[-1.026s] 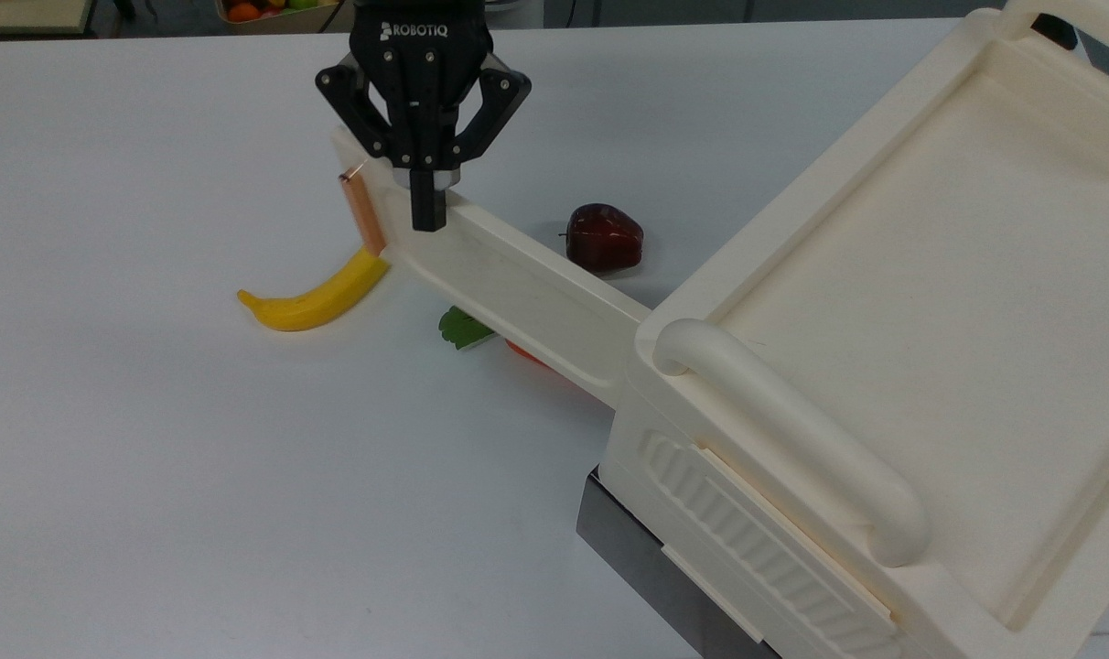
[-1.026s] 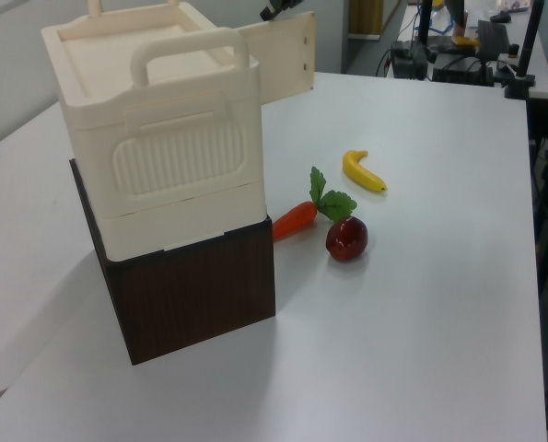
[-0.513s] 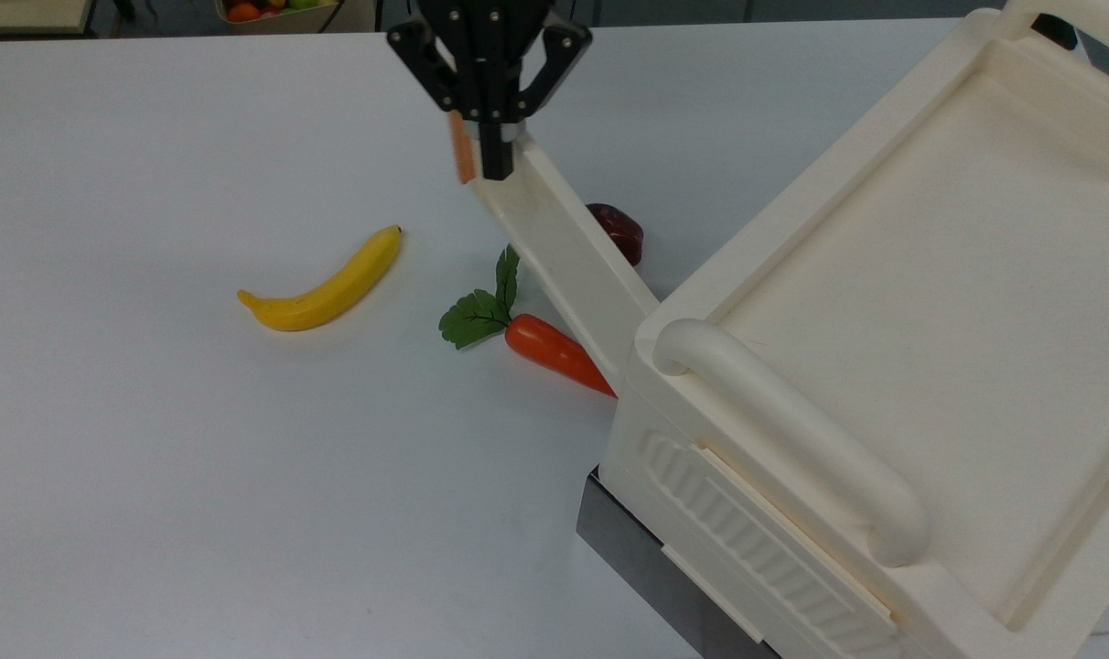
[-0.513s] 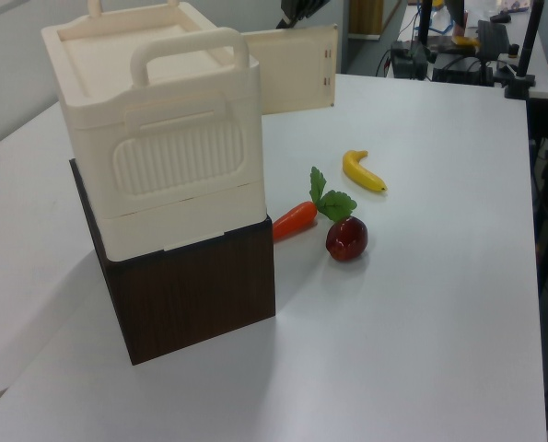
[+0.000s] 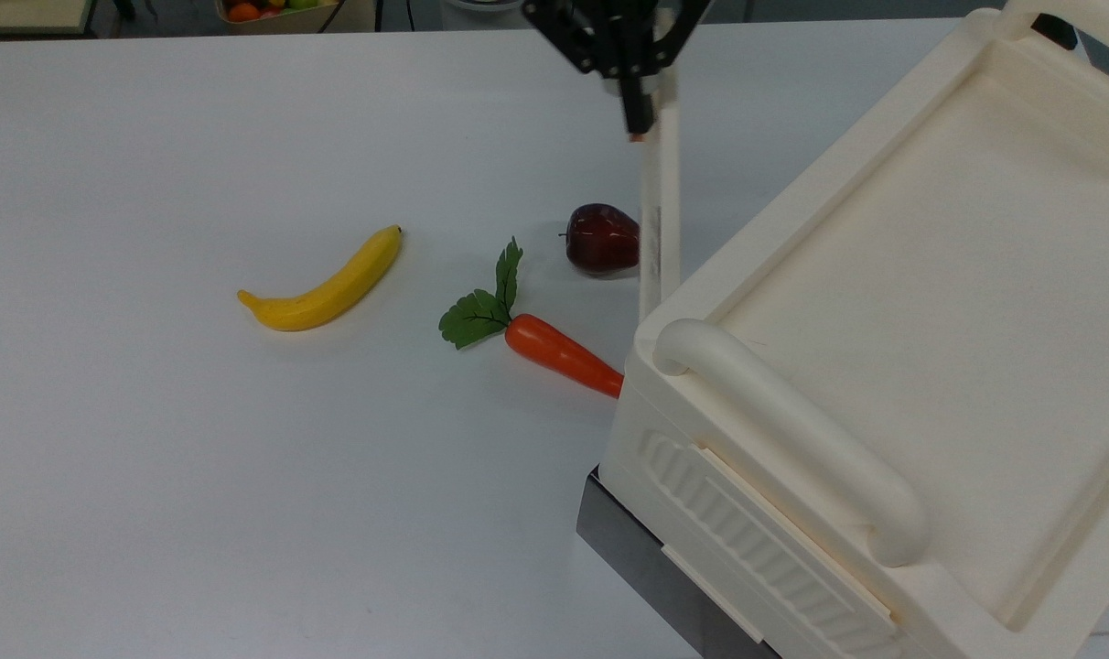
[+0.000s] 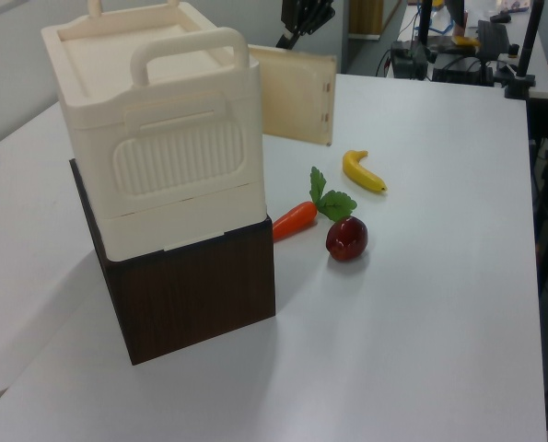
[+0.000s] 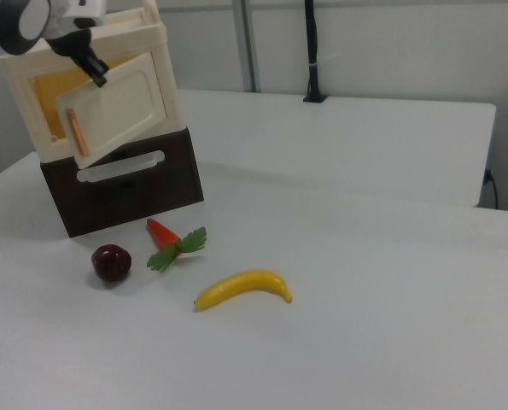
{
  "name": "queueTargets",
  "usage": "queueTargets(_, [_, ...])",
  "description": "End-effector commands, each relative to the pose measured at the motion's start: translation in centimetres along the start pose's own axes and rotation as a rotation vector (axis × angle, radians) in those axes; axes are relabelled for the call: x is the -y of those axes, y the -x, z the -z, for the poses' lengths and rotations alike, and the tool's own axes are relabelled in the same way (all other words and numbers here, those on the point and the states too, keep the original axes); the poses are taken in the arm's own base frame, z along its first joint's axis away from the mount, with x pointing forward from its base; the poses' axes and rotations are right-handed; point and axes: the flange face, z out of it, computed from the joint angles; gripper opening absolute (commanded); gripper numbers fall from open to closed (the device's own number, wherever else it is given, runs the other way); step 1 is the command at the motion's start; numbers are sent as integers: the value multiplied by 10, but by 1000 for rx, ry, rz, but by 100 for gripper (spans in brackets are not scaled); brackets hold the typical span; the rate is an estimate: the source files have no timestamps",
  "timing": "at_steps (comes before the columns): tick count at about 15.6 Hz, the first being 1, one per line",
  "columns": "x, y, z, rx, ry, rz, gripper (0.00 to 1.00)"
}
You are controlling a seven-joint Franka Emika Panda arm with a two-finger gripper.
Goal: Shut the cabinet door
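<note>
Cabinet door (image 7: 113,107) approx half shut, hinged at the right view's right of the cabinet (image 5: 893,302). Gripper (image 5: 636,114) sits at its top free edge, w/ fingers narrow, prob. pushing rather than gripping.

Even, bright overhead light falls on the white table (image 5: 152,458), which reads cool and faintly bluish in the top view and greyer in the right view. Shadows are soft and short: a pale smudge under the banana (image 5: 321,284), another beneath the apple (image 5: 602,240) and the carrot (image 5: 559,352), and a wider diffuse one on the table at the near foot of the cabinet (image 6: 154,138) in the left view. There is no hard glare; the apple carries a small highlight in the left view. The tool (image 5: 635,124) looks slightly smeared at the top view's far edge. The far background in the left view is dimmer and softer. Fine grain shows in all three views.
</note>
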Motion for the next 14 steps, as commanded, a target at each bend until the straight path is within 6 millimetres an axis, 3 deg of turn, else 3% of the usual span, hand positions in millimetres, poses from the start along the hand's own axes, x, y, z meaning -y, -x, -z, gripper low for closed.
queueTargets(1, [44, 35, -2, 67, -52, -18, 0])
queueTargets(4, [62, 49, -10, 87, -68, -23, 0])
queueTargets(14, [49, 42, -13, 82, -37, -18, 0])
